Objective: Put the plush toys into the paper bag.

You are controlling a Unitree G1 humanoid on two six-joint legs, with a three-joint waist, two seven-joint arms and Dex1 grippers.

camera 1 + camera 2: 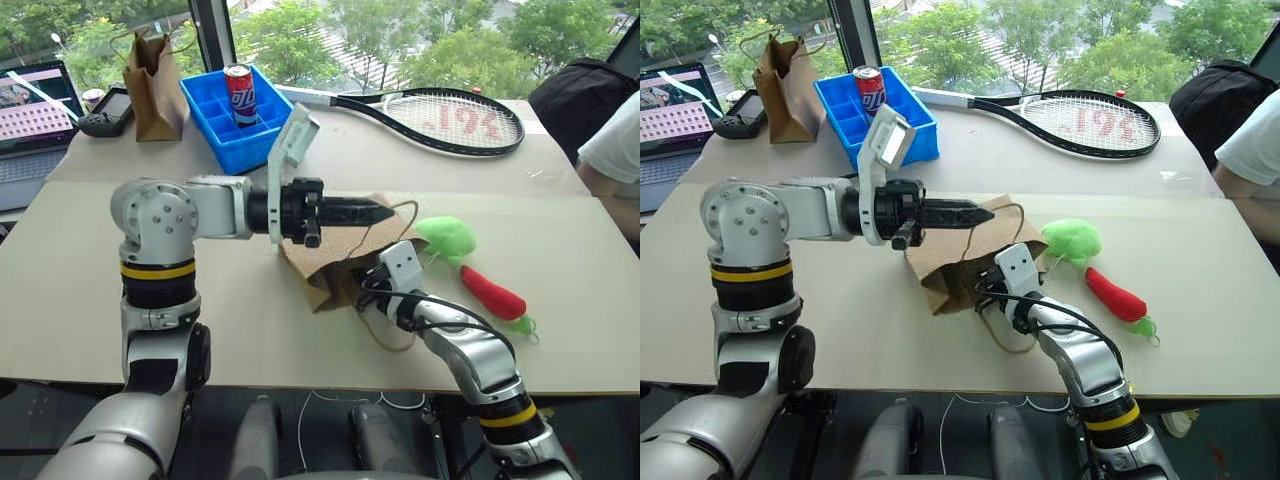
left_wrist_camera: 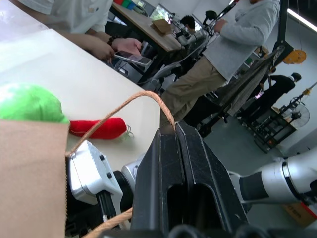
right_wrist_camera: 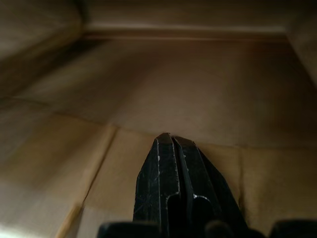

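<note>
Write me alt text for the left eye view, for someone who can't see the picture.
The left gripper holds a cord handle of the paper bag, lifting it open, while the right gripper, jaws shut, reaches inside. A light-green plush toy and a red chili plush toy lie beside it on the table.

On the surface the paper bag lies centred — two plush toys at its 3 o'clock, bin at 11, racket at 1.

Beige table — paper bag, plush toys, racket.
</note>
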